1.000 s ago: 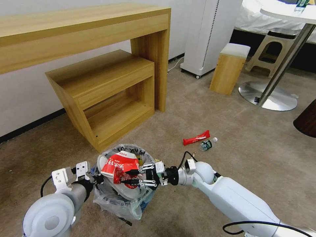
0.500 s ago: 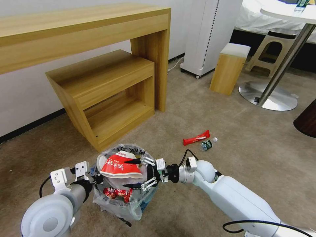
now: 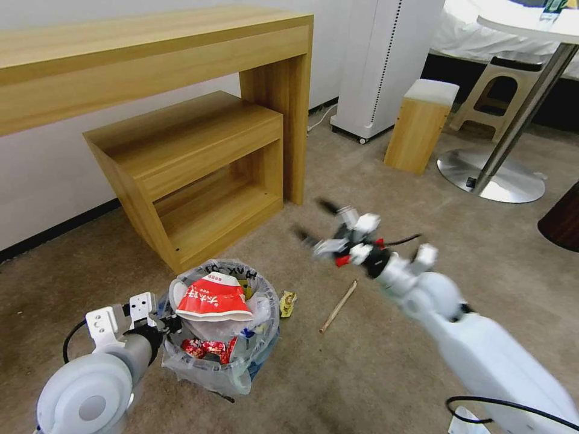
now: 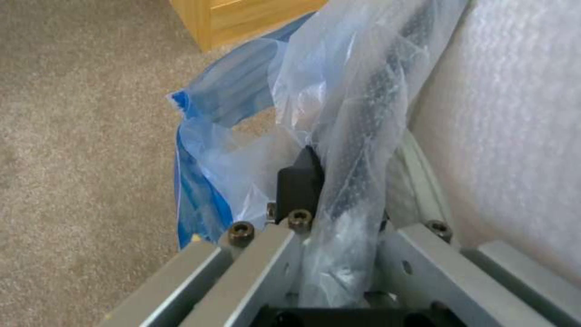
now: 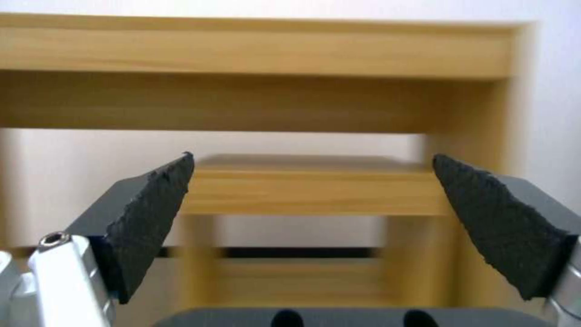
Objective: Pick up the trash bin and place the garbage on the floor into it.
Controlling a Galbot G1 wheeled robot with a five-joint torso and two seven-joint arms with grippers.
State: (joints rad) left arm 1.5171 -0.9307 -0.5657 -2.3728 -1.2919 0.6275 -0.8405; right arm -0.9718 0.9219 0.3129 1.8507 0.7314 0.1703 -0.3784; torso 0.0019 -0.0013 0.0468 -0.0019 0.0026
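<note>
Head view: lower left, our left tool (image 3: 158, 320) pinches the light bin (image 3: 220, 367) by its crinkly rim, right tool (image 3: 318, 224) wide at centre.

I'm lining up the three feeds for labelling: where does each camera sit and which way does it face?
Head view: high on the robot, looking down at the floor, trash bin and desk; both arms show.
Left wrist view: behind the left tool, shut on the trash bin's bagged rim.
Right wrist view: between the open right tool's pads, facing the desk.
Shared: head and right wrist views both show the desk.
</note>
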